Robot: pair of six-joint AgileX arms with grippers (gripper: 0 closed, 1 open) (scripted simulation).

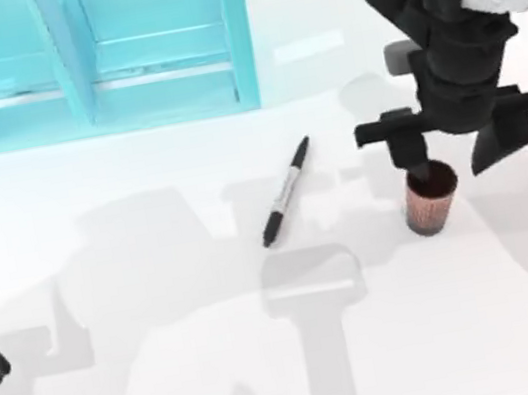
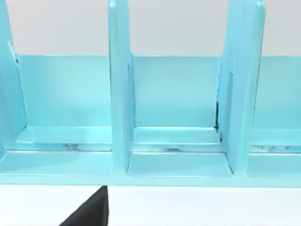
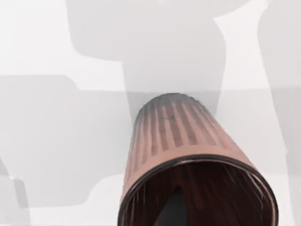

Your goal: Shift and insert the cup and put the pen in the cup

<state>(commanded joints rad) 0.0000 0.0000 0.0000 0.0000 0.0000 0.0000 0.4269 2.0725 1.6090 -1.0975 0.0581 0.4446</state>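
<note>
Hovering over cup (image 1: 432,202) right of frame centre: right gripper (image 1: 420,169), one finger inside rim, grip state unclear; pen (image 1: 286,192) lies mid-frame.

The cup (image 3: 188,155) takes up the lower middle and lower right of the frame, seen from close above its mouth. It's reddish-brown with vertical ribs running down the outside, and it narrows toward the far end near the centre of the frame. The rim is a dark ring and the inside is dark too (a black finger (image 3: 173,211) pokes down inside the mouth at the bottom edge). It stands on the white bench (image 3: 42,42), which has big soft grey shadows across the top and left.
</note>
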